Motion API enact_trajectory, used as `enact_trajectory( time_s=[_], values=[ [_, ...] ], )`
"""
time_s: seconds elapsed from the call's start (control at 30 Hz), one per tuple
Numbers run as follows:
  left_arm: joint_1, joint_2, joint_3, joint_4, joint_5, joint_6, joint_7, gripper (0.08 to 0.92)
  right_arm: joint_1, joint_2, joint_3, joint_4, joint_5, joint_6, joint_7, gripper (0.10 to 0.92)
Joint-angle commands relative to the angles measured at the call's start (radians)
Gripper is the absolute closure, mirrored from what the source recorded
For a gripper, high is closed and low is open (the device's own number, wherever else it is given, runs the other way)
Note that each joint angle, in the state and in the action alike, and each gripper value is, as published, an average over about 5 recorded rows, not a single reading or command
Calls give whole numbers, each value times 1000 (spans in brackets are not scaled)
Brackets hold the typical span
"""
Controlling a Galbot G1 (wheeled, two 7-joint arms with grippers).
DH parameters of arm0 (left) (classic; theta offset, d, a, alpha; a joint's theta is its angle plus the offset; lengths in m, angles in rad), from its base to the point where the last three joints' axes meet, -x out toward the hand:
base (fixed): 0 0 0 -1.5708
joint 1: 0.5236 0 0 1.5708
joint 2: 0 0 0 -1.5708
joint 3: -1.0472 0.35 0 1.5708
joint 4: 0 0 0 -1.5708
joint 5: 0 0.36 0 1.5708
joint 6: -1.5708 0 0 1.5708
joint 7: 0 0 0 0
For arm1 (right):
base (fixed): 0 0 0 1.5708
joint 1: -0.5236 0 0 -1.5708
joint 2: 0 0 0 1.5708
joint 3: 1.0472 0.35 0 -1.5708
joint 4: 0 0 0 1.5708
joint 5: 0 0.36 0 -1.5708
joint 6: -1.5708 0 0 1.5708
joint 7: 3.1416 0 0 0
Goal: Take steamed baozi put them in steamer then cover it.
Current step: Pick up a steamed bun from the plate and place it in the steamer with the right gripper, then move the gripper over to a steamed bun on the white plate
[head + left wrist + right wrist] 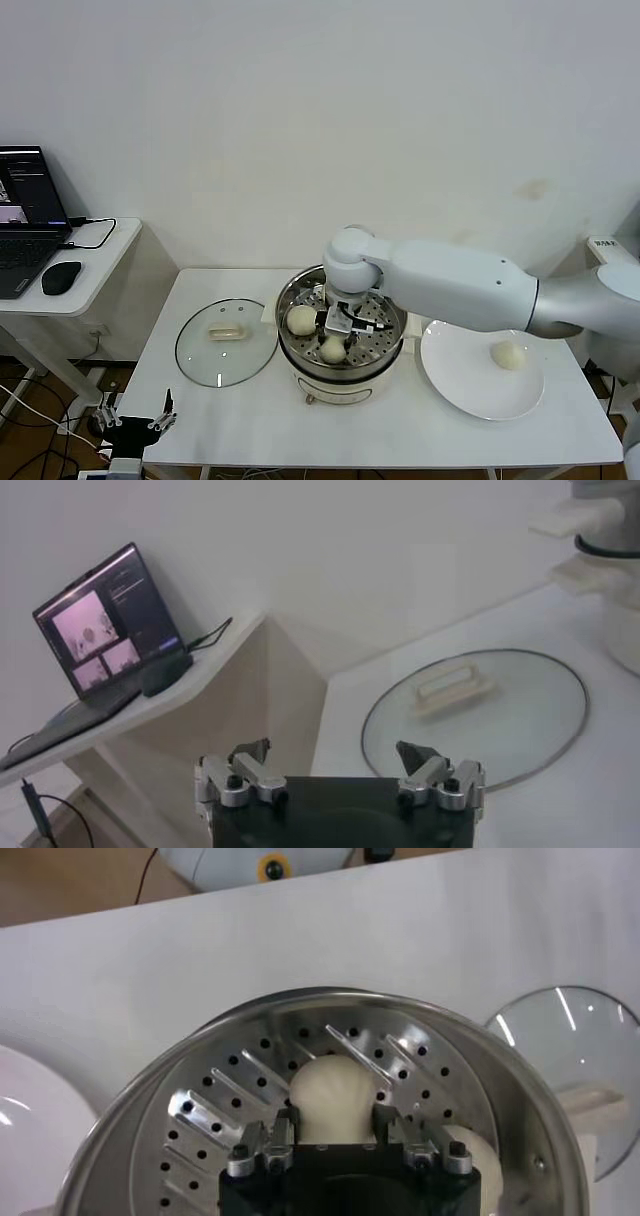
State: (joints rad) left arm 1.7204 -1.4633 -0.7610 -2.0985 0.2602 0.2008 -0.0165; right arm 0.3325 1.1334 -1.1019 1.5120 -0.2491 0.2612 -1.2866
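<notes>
Plain white wall [300, 100], white counter [230, 400], side desk [90, 270] holding open laptop [25, 215] and black mouse [60, 277], cables on floor [30, 420]

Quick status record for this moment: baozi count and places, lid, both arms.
baozi in steamer: two visible, one on its left side, one at the front between the jaws
baozi on plate: one
fourth baozi: not visible
cover: flat on the table, left of steamer
right gripper: over the tray, jaws around front baozi
left gripper: open, idle at table's front left corner
</notes>
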Motion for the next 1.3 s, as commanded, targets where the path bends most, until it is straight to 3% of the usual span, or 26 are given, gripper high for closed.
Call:
enact_trajectory(
  time_s=[0.03,0.37,0.6,0.83,1.03,1.3],
  values=[
    [-1,2,-1,5,0,1,1,177,-9,-3,8,-1,-8,-5,22,478],
    [-8,8,4,0,0,5,9,177,73,-135,94,87,86,-47,10,221],
    [-21,16,21,-6,-6,14,25,177,136,-326,177,123,265,-142,32,203],
    [-18,41,24,-22,-37,23,32,177,61,-562,273,114,424,-533,107,203],
    [-16,48,19,-24,-53,28,33,177,-115,-649,421,-11,329,-622,47,203],
    [-14,42,26,-23,-50,39,44,177,-313,-625,559,-196,137,-416,-12,203]
  ],
)
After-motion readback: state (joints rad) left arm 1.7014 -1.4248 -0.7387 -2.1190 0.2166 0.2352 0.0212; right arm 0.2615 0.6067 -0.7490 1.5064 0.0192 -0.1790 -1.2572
